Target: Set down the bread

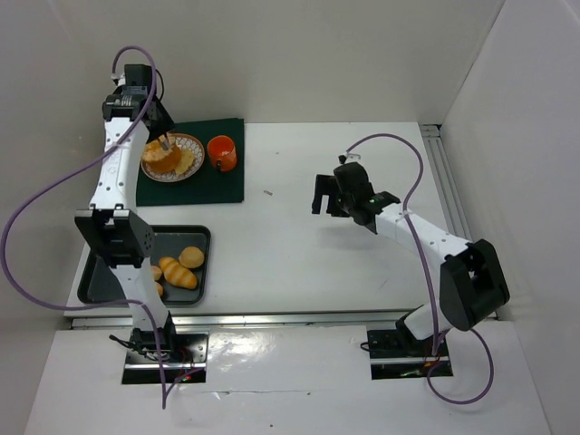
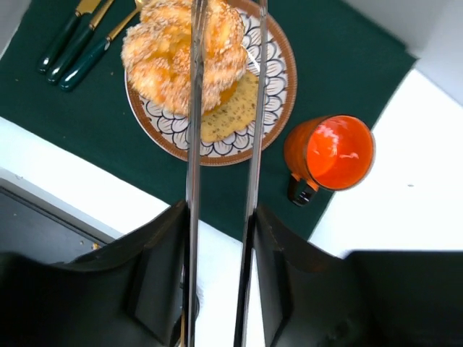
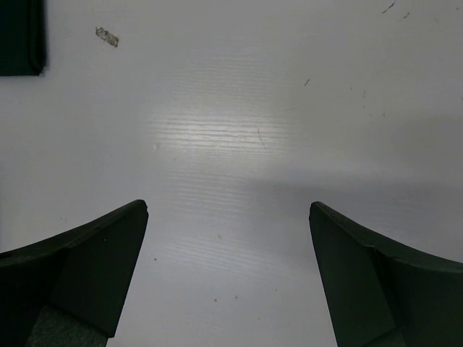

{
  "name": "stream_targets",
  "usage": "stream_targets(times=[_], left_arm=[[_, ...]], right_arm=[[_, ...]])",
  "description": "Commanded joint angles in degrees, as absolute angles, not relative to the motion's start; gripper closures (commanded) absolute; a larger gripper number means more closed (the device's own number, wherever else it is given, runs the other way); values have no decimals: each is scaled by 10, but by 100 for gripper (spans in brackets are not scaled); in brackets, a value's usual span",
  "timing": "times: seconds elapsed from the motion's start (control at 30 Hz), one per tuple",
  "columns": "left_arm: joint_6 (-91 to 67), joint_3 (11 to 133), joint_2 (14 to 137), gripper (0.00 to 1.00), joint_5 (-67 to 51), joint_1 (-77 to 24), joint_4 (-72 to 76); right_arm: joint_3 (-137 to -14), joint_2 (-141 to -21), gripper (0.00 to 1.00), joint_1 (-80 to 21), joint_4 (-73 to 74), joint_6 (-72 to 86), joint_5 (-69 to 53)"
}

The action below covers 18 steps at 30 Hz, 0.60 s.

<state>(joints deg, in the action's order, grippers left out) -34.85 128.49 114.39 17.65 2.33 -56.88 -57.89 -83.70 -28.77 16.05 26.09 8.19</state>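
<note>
We have the left gripper (image 2: 221,210) clamped on the tongs (image 2: 194,108) for reach. Their blades straddle the bread (image 2: 170,54) straight ahead of it, on the plate (image 2: 278,87). Still closing, release pending. Right gripper (image 3: 228,208) is spread wide, parked clear.

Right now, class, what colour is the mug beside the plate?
The mug is orange; left wrist view shows it best.

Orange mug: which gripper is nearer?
Left. The left gripper, shut on tongs, is over the patterned plate, just left of the orange mug. The right gripper hovers open above the white table, well off to the mug's right.
</note>
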Motion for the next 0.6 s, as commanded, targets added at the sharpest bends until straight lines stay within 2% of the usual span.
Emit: stream_targets(times=[0.0,0.07,0.2,0.27,0.43,0.57], left_arm=[[-330,1233,1054,52,159,13,-544],[-310,1175,987,56,138,-7,-522],[-263,999,869,56,33,-53,-436],[-263,952,819,56,26,-99,-423],[-282,816,759,58,49,-170,-354],[-295,745,765,58,-15,-216,-291]], right_arm=[[-598,-803,0,-299,175,260,96],[-592,-789,0,-299,175,260,103],[-562,-773,0,-299,175,266,133],[-549,-759,0,-299,175,266,133],[-542,-734,0,-294,180,272,151],[-536,-712,0,-294,185,272,163]])
